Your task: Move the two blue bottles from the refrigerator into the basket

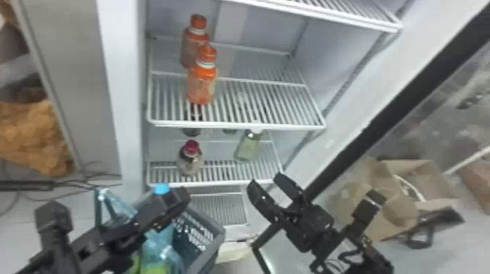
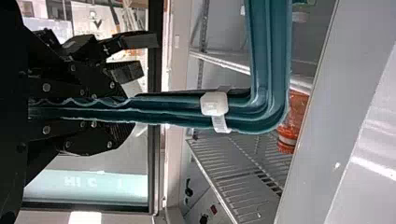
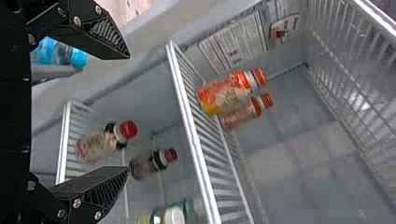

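The left gripper (image 1: 177, 199) has its fingers closed around the teal handle (image 2: 177, 109) of the basket (image 1: 216, 238). The right gripper (image 1: 265, 181) is before the refrigerator (image 1: 133, 91), its 2 fingers spread apart. 1 blue bottle (image 3: 41, 49) (blue cap (image 1: 161, 188) and all) is beside the left gripper; its base is hidden. 2 orange bottles (image 1: 202, 85) stand on a wire shelf (image 1: 255, 105) above 1 pale green bottle (image 1: 248, 146).

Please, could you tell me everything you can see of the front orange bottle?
The front orange bottle has an orange cap, a white ring under it, orange shoulders and a printed orange label, yellow near the base. It looks plastic and closed. It stands upright on a white wire shelf, before a similar bottle; whether they touch, I cannot tell.
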`<state>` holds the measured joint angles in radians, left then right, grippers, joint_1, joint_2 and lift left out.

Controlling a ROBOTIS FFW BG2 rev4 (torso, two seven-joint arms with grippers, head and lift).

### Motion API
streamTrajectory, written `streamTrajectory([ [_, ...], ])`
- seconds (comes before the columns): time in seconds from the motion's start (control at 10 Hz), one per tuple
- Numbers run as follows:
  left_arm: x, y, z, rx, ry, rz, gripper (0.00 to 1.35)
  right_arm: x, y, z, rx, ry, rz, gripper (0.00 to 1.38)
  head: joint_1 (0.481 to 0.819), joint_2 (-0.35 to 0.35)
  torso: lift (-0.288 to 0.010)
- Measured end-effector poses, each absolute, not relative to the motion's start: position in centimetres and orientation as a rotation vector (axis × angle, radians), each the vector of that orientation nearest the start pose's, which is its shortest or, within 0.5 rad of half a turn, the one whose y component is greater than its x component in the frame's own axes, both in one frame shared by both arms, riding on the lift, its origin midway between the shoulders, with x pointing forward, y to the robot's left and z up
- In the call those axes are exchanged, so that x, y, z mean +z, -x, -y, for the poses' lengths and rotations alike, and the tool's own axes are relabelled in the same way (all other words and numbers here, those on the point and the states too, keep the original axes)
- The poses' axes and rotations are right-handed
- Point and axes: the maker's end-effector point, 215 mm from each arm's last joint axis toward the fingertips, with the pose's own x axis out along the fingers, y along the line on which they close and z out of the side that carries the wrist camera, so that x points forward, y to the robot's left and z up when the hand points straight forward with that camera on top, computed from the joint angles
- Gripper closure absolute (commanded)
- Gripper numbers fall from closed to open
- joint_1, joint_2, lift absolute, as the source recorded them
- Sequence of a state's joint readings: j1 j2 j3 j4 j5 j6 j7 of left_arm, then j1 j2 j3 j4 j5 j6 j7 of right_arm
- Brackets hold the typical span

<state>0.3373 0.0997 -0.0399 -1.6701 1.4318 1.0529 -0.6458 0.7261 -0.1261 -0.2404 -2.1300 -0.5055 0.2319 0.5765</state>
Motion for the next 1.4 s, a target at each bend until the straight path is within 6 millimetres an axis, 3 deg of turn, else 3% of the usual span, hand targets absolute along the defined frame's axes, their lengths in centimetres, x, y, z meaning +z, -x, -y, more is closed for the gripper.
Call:
streamTrajectory([
  [0.6, -36.0, -29.7, 1.0, -1.050, 1.682, -0.698, 1.20, -36.2, -29.6, 27.4, 0.347, -0.185, -0.189, 0.22, 0.695, -0.350, 0.000],
  [0.9, -36.4, -29.5, 0.7, -1.037, 1.685, -0.698, 1.20, -33.9, -27.0, 31.7, 0.252, 0.001, -0.226, 0.22, 0.695, -0.350, 0.000],
  [1.4, -35.9, -30.0, 0.3, -1.035, 1.697, -0.677, 1.20, -34.4, -25.3, 32.9, 0.229, 0.022, -0.267, 0.22, 0.695, -0.350, 0.000],
])
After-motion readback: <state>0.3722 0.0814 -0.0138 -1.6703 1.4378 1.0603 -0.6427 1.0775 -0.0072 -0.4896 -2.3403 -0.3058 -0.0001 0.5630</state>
